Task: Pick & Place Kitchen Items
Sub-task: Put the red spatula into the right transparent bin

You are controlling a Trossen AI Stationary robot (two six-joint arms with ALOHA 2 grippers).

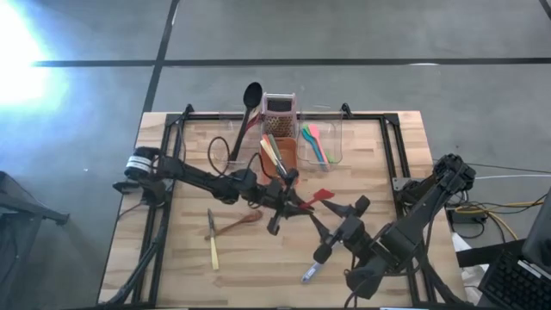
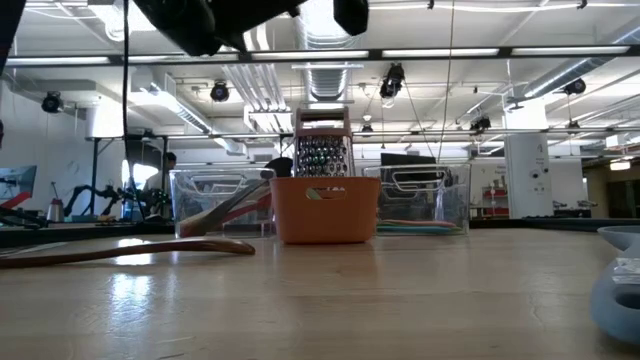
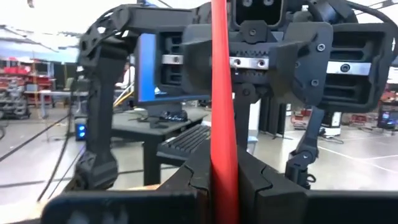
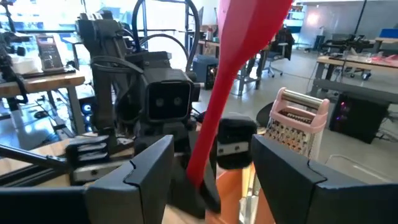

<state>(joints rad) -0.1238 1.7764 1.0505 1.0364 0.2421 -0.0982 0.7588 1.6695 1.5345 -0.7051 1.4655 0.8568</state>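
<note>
A red spatula [image 1: 318, 196] hangs over the middle of the table, with my left gripper [image 1: 295, 203] shut on its handle. The right wrist view shows the spatula [image 4: 239, 56] slanting upward, blade on top. My right gripper [image 1: 337, 226] faces it from the table's right and is open. Its two fingers [image 4: 149, 171] stand on either side of the spatula without touching it. On the table lie a wooden spoon [image 1: 239, 222], a yellow-handled knife [image 1: 213, 243] and a grey-blue utensil [image 1: 312, 274]. A black ladle [image 1: 250, 96] leans in the left clear tub at the far edge. My left gripper pinches the red spatula's handle [image 3: 222, 155] between its two fingers, at its lower end [image 4: 200, 168]. The fingers come about level from the table's left. The spatula is lifted clear of the table and stands slanted, its blade [image 4: 252, 22] on top.
At the far middle stand an orange tub [image 1: 281, 153] with utensils in it, a metal grater [image 1: 278, 108] behind it, and clear tubs [image 1: 320, 142] on either side, the right one holding coloured utensils. The near half of the wooden table [image 1: 172, 267] has bare room.
</note>
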